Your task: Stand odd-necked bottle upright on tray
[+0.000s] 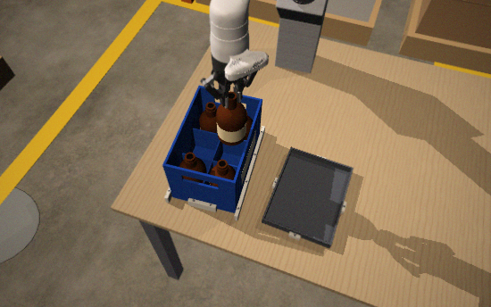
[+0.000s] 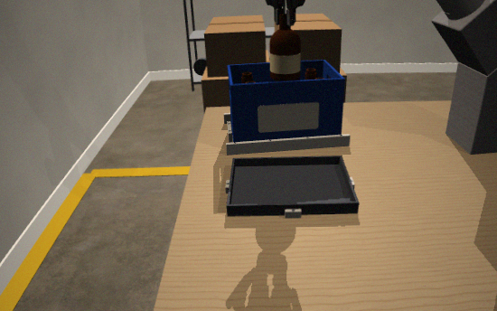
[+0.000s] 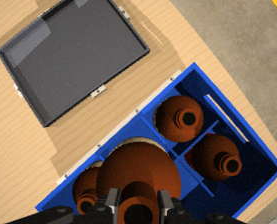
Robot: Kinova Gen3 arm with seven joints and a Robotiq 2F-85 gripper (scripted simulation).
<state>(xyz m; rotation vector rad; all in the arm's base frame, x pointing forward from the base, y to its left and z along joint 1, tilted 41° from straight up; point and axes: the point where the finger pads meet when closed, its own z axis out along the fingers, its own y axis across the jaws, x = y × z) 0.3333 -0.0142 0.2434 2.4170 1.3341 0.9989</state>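
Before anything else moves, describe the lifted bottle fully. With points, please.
The bottle (image 1: 231, 117) (image 2: 285, 49) (image 3: 139, 172) is brown, glass-like and glossy, with round shoulders, a narrow neck, an open mouth and a cream label band. It hangs upright above the crate (image 1: 203, 192) (image 2: 244, 108) (image 3: 261, 182), partly below its rim in the exterior view. The pincer (image 1: 230, 100) (image 2: 286, 22) (image 3: 138, 202) grips its neck.
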